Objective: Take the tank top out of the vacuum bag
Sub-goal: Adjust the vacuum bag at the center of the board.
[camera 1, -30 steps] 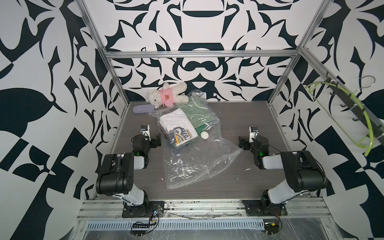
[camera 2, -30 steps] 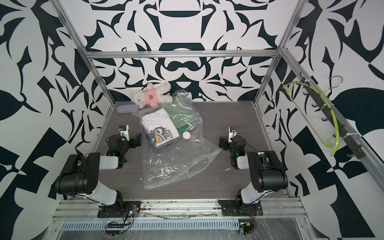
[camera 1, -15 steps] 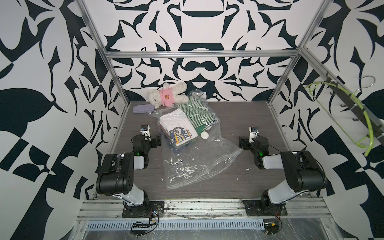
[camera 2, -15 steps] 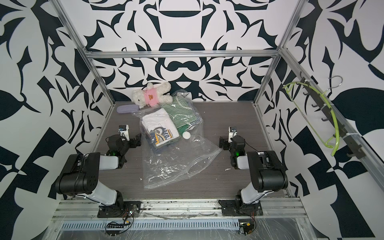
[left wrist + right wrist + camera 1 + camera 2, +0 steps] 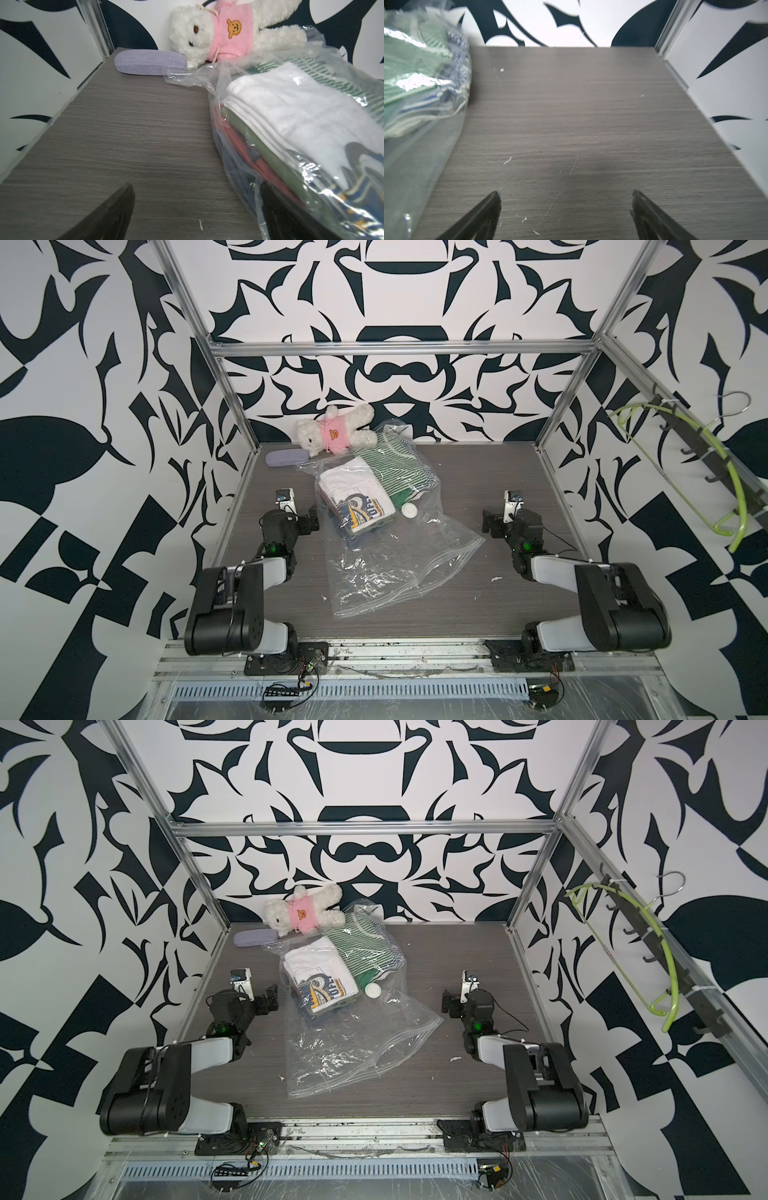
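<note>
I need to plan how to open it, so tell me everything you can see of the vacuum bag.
The vacuum bag is a large, clear, crinkly plastic pouch lying diagonally on the table. Its zip-seal strip edges the near, empty, flat end; whether it is sealed I cannot tell. A round white valve sits mid-bag. Stacked folded clothes bulge the far end, by the plush bear.

Bright, even white light from above, with only faint shadows.
Both top views are sharp from edge to edge. White glare flecks the crinkled vacuum bag point(image 5: 395, 568). The wrist views are softer, and the right gripper point(image 5: 565, 192) shows as dark, blurred tips above a faint shadow.
</note>
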Tool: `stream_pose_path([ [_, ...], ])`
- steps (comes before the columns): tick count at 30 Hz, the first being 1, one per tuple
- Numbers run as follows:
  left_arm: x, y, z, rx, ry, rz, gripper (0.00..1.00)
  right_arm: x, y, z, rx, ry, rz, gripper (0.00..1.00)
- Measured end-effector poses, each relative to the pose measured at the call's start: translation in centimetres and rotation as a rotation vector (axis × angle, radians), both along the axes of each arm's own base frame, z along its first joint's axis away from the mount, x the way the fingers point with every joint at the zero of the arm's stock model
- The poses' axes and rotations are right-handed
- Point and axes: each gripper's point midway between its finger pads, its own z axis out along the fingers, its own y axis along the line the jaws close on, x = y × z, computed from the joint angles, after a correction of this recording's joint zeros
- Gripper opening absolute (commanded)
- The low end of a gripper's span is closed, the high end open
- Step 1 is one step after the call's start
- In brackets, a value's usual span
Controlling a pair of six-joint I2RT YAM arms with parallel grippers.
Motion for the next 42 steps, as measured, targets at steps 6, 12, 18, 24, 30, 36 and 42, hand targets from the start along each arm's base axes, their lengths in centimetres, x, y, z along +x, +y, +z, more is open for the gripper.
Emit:
stream_pose_path([
  [6, 0.7, 0.1, 6.8, -0.101, -0.045, 0.039, 1.00, 0.4, -0.4, 5.2, 0.097, -0.021, -0.064, 1.00],
  [12, 2.8, -0.5, 6.1, -0.325, 0.096, 0.091, 1.00, -0.5, 2.1, 7.4, 0.298, 0.049, 0.000, 1.00],
  [18, 6.6, -1.9, 1.8, -0.514, 0.323, 0.121, 1.00, -3.5, 5.3, 7.4, 0.468, 0.146, 0.094, 0.99],
  [24, 9.2, -3.4, -1.8, -0.648, 0.455, 0.118, 1.00, -6.5, 9.6, 7.0, 0.520, 0.231, 0.213, 0.96],
  [30, 11.3, -5.3, -5.1, -0.729, 0.555, 0.107, 0.67, -9.4, 12.3, 4.9, 0.547, 0.341, 0.256, 0.96],
  [36, 11.7, -6.7, -5.3, -0.749, 0.570, 0.073, 0.00, -12.2, 11.1, 4.5, 0.582, 0.361, 0.173, 0.93],
  [42, 10.9, -6.7, -5.2, -0.747, 0.549, 0.068, 0.00, -14.4, 9.8, 3.2, 0.657, 0.405, 0.062, 0.71],
])
